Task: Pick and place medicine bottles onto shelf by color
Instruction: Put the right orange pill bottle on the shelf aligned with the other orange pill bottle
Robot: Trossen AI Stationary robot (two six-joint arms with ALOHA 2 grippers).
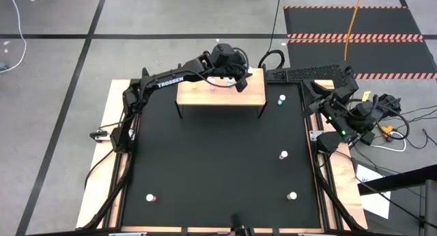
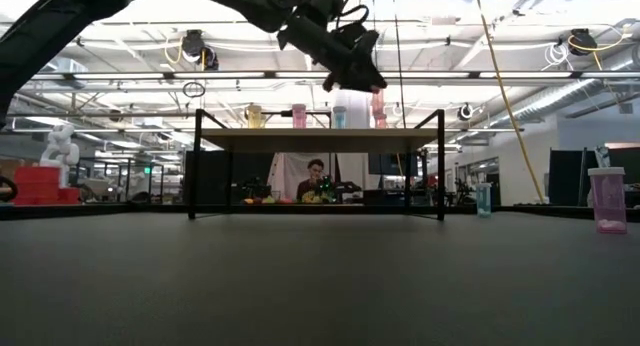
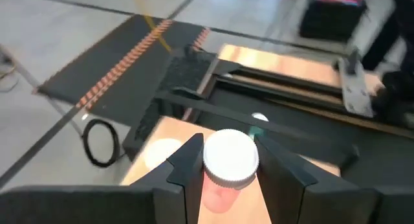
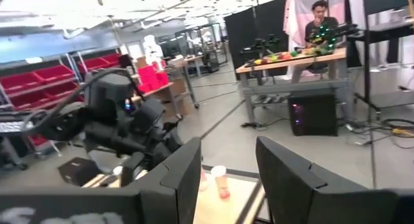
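Observation:
The light-wood shelf (image 1: 220, 94) stands at the table's far side. My left gripper (image 1: 240, 81) is over its right part, shut on a pink bottle with a white cap (image 3: 230, 160). In the low view this bottle (image 2: 378, 108) sits under the gripper (image 2: 356, 78), to the right of three bottles on the shelf top: yellow (image 2: 254, 116), pink (image 2: 298, 115) and blue (image 2: 340, 116). Loose bottles stand on the black table: one blue-green (image 1: 281, 98), others at the right (image 1: 283, 155), near right (image 1: 292, 195) and near left (image 1: 150, 197). My right gripper (image 4: 226, 179) is open and empty at the table's right edge. My left gripper pinches the pink bottle's white cap (image 3: 213, 160) between its two fingers, one on each side. The fingers come from above, slanting down. The bottle is upright, its pink body (image 3: 218, 193) below the fingers. Its base is level with the shelf top, and I cannot tell whether it rests there.
The shelf stands on thin black legs (image 2: 192, 166) with open space beneath. My right arm (image 1: 345, 110) is folded at the right edge. Wooden strips (image 1: 109, 120) border the table. A person (image 2: 316, 178) sits at a desk far behind the table.

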